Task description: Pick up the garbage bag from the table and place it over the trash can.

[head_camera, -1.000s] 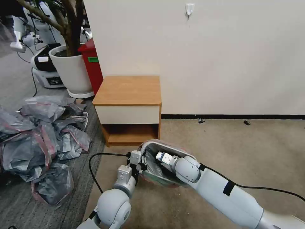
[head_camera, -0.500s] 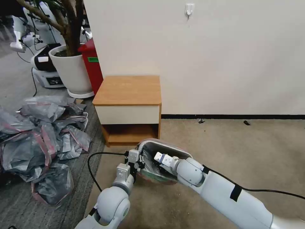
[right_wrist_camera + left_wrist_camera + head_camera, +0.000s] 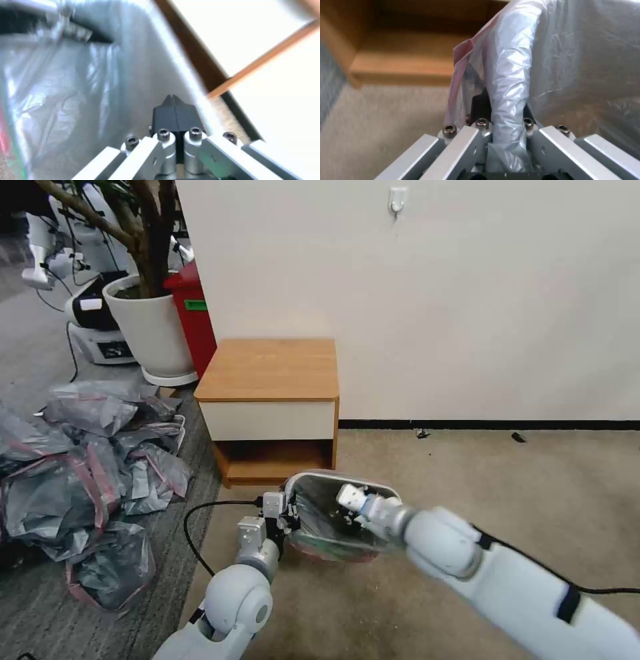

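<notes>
Bag going over the can's rim

The left gripper (image 3: 288, 511) is staying clamped on the garbage bag (image 3: 327, 517) at the trash can (image 3: 347, 480), while the right gripper (image 3: 173, 105), fingers together, is lifting up, before the table (image 3: 270, 370).

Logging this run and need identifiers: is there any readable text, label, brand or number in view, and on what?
No text can be read.
Green label on the red bin: too small to read.
White patch on the black machine behind the plant pot: too blurred to tell if it carries print.
</notes>
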Robot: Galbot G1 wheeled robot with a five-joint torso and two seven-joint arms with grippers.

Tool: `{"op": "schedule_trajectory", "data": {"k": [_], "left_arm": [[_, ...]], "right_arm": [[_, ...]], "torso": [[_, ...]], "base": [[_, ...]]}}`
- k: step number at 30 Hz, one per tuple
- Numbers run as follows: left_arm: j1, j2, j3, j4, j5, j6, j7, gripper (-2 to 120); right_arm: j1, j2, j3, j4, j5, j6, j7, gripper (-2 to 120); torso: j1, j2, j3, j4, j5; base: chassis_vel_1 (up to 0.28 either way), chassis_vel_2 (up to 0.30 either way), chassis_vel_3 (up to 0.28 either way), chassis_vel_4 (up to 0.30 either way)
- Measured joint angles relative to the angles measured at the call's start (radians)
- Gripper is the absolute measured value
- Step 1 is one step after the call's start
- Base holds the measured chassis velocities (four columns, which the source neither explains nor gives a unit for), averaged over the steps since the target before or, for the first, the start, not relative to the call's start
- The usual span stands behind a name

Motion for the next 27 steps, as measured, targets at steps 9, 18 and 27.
{"op": "schedule_trajectory", "data": {"k": [9, 18, 27], "left_arm": [[-0.021, 0.011, -0.053, -0.035, -0.372, 0.115, -0.213, 2], [-0.05, 0.019, -0.043, -0.017, -0.5, 0.165, -0.349, 2], [-0.063, 0.018, -0.025, 0.007, -0.503, 0.197, -0.384, 2]], "right_arm": [[-0.213, -0.039, 0.231, 0.077, 0.042, 0.308, 0.348, 2], [-0.379, 0.097, 0.38, 0.085, 0.0, 0.479, 0.462, 38], [-0.389, 0.129, 0.379, 0.076, -0.005, 0.478, 0.464, 68]], "torso": [[0.0, 0.0, 0.0, 0.0002, 0.0001], [0.0, 0.0, 0.0, 0.0, -0.0002], [0.0, 0.0, 0.0, 0.0001, -0.0003]], "base": [[0.0, 0.0, 0.0, 0.0], [0.0, 0.0, 0.0, 0.0], [0.0, 0.0, 0.0, 0.0]]}}
